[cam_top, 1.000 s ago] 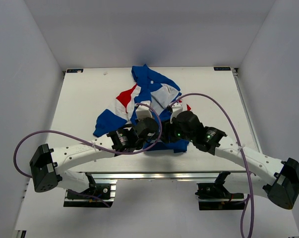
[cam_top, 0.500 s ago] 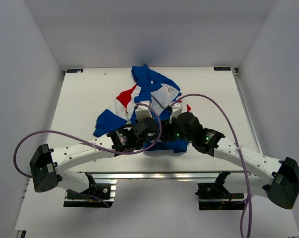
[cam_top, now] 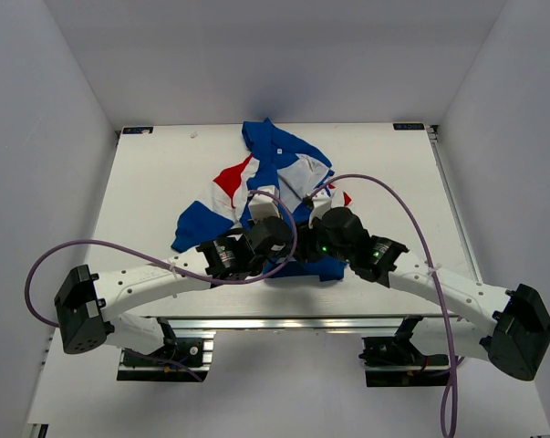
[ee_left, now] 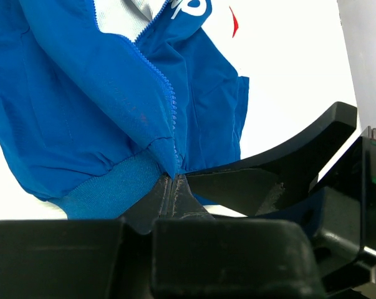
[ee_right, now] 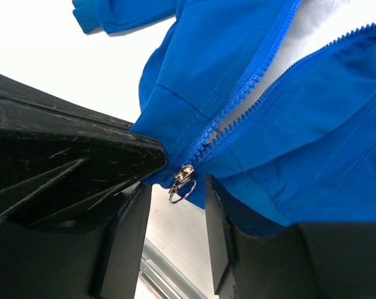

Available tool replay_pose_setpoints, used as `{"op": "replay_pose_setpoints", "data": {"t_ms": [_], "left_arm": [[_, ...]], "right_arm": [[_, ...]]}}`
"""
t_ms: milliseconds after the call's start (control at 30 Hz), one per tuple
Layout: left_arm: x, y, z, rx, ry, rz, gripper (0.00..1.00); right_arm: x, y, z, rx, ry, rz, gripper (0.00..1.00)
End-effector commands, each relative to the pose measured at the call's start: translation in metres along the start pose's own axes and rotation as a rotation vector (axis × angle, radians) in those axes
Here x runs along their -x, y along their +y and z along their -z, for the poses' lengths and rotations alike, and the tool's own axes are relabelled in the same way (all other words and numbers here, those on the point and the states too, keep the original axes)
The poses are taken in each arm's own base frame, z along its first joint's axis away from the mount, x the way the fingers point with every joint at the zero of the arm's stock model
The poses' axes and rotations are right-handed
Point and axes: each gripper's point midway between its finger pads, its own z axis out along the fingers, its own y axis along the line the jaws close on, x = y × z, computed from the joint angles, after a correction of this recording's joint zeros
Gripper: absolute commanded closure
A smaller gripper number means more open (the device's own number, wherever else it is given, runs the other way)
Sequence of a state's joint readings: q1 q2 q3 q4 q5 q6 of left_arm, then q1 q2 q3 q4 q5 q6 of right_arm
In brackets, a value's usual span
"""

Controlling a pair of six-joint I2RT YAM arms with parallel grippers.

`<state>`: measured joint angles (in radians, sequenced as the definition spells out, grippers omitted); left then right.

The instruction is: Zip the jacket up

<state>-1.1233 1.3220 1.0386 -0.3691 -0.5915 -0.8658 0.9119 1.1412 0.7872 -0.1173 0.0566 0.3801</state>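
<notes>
From the top, the jacket lies on the middle of the surface, with its blue hem at the near edge. The left arm and right arm meet over that hem, so their tips are hidden from this view.

In the left wrist view, the left claw is clamped together on the hem, right at the foot of the zipper. The teeth run up and away from the pinch. A black finger of the other arm sits just to its right. This grip is best used as an anchor: stay low and firm so the cloth below the slider is taut.

In the right wrist view, the right claw has its jaws apart and straddles the ring pull, which hangs from the slider. Neither pad clearly touches the ring. Above the slider the two tracks part over white lining.

The grip should probably take the ring high up, next to the slider, because a hold on the ring's dangling end could twist. The pull should then follow the line of the teeth toward the far side, straight and steady. A sideways drag could snag the lining or bunch the fabric.
</notes>
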Motion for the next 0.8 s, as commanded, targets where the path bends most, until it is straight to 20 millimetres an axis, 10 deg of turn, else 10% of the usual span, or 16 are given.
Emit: {"op": "replay_pose_setpoints", "data": {"t_ms": [0,767], "left_arm": [[0.009,-0.0072,0.0092,-0.038,-0.021,0.031,1.0],[0.0104,-0.0047,0.0123,-0.043,-0.03,0.034,1.0]], "right_arm": [[0.0183,0.0061,-0.0017,0.018,-0.071,0.019,0.56],[0.0161,0.0036,-0.001,0.001,-0.046,0.03,0.78]]}}
